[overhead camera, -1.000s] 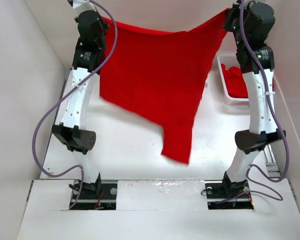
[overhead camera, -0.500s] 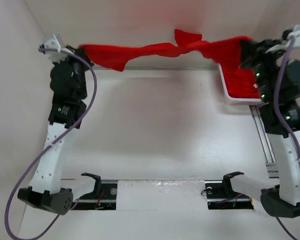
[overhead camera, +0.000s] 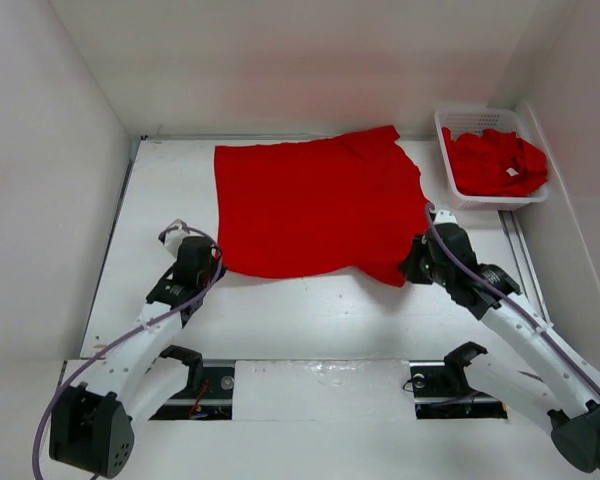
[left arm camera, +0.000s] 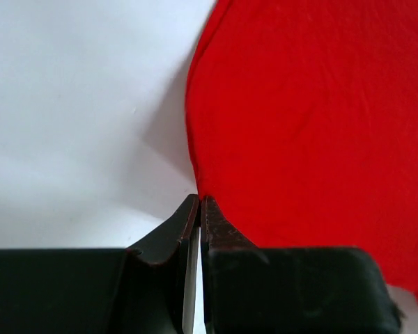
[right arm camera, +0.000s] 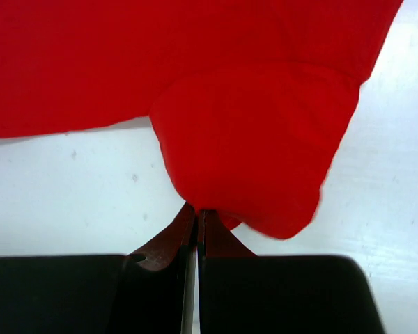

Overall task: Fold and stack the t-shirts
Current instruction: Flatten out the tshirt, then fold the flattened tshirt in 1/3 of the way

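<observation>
White walls box in a white table [overhead camera: 280,310]. From above, a plain red cloth t-shirt [overhead camera: 315,205] lies spread flat beyond both sets of jaws. The left gripper [overhead camera: 218,269] sits at its near left corner and the right gripper [overhead camera: 408,271] at its near right corner. Beyond and to the right of the right jaws, a white slotted plastic basket [overhead camera: 485,118] holds crumpled red t-shirts [overhead camera: 495,165], one showing a small white tag. Neither wrist camera shows this basket.

On the left wrist, the jaws are pressed together with the shirt's corner running straight into their tips. Cloth spreads ahead and to their right, with bare table ahead-left.

On the right wrist, the jaws are together, clamped on a puffed fold of hem that bulges just ahead of the tips. This detail is only a small lump from overhead. Flat cloth lies farther ahead.
</observation>
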You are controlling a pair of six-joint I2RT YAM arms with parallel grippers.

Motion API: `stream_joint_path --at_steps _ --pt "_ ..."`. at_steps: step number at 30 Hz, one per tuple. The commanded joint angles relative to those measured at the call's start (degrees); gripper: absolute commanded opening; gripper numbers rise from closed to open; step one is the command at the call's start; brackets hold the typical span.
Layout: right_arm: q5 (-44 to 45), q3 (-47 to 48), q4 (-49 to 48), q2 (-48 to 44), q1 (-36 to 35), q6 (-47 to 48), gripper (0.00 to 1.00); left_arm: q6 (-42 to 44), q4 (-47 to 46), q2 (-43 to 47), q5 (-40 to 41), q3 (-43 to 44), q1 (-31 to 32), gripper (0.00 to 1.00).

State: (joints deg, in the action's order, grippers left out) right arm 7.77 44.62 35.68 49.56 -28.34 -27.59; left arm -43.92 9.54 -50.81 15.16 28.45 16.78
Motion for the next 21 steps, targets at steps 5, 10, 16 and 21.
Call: stream_joint_path --at_steps 5,10,16,21 --pt "-2.76 -6.12 4.22 0.00 -3.48 -10.53 0.00 -10.12 6.71 8.08 2.51 -2.26 -0.08 0.00" --pt "1.26 -5.60 5.28 3.34 -4.80 -11.08 0.00 -10.13 6.72 6.17 3.12 -2.26 -0.08 0.00" --pt "8.31 1.95 4.32 7.65 -2.61 -9.24 0.00 -9.87 3.04 0.80 5.06 1.25 -0.08 0.00" --pt "7.00 8.27 -1.47 13.27 5.74 -4.76 0.00 -8.64 0.22 -5.00 6.99 4.86 -0.08 0.00"
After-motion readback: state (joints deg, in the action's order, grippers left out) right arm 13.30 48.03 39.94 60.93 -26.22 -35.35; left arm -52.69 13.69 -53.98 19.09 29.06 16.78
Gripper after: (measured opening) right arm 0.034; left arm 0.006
